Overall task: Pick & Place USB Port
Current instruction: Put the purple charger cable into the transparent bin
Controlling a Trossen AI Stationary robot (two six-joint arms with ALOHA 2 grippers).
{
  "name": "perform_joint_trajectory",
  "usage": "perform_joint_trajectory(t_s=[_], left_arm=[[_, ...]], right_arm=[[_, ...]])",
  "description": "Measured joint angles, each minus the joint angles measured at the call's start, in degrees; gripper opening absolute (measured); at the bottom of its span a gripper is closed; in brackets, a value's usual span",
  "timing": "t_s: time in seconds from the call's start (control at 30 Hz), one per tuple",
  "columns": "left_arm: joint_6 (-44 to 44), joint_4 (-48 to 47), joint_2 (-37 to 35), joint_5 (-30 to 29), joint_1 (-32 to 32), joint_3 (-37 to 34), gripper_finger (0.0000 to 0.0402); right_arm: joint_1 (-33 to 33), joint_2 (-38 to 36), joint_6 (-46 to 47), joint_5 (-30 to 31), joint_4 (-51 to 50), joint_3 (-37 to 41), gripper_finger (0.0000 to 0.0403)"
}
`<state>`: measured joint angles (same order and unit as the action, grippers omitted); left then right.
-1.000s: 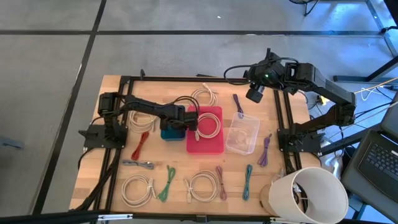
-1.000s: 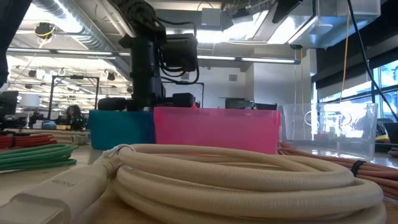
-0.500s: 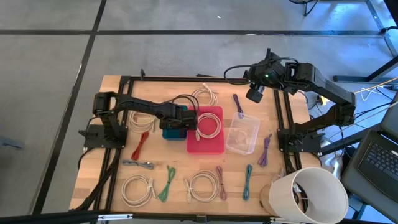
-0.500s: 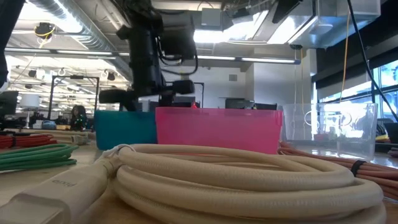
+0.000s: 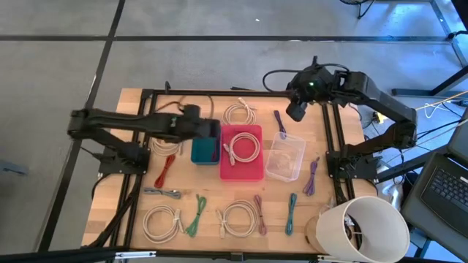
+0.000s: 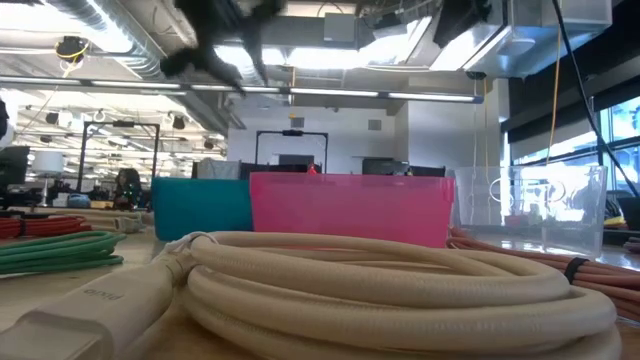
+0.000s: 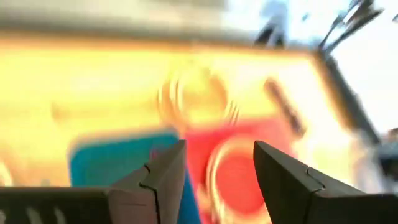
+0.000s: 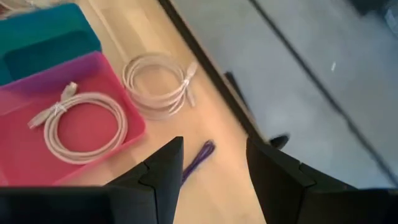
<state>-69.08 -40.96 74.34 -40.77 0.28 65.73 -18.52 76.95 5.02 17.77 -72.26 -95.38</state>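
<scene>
A teal bin [image 5: 205,150] and a pink bin [image 5: 241,153] stand side by side at mid table. A coiled white USB cable [image 5: 242,150] lies in the pink bin and also shows in the right wrist view [image 8: 78,124]. My left gripper [image 5: 207,128] is open and empty, raised above the teal bin's far left corner; its wrist view [image 7: 214,180] is blurred. In the low view it is a dark blur [image 6: 215,40] high above the bins. My right gripper [image 5: 294,113] is open and empty, high over the table's far right part [image 8: 214,174].
A clear bin [image 5: 285,158] stands right of the pink bin. Loose cables lie around: a white coil [image 5: 239,112] and a purple one [image 5: 280,123] at the far side, a red one [image 5: 165,169] at the left, and several white, green, purple and teal ones along the near edge. A white bucket [image 5: 362,226] stands at the near right corner.
My left gripper has risen from just over the teal bin, moving fast. In the low view it has gone from standing behind the teal bin to high above it. The right arm has begun to turn and dip slightly.
</scene>
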Motion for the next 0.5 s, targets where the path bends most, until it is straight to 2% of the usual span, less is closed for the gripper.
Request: perform_joint_trajectory(t_s=[0.07,0.17,0.27,0.33,0.5], left_arm=[[4.75,0.31,-4.26,-5.56,-1.0,0.0,0.0177],[13.3,0.41,-10.24,-10.19,-1.31,0.0,0.0178],[21.64,0.49,-15.81,-11.46,-0.19,0.0,0.0176],[27.12,0.49,-19.28,-11.82,1.01,0.0,0.0174],[38.39,0.49,-26.59,-10.87,4.75,0.0,0.0173]], right_arm=[[-0.57,-0.02,3.8,-2.2,-0.98,2.25,0.0177],[-0.8,-0.01,11.24,-9.18,-3.57,7.41,0.0177],[0.14,-0.14,20.22,-13.32,-6.7,13.1,0.0177],[2.36,-0.56,28.07,-13.43,-8.87,16.91,0.0177],[12.17,-4.77,52.45,-13.08,-8.8,23.93,0.0177]])
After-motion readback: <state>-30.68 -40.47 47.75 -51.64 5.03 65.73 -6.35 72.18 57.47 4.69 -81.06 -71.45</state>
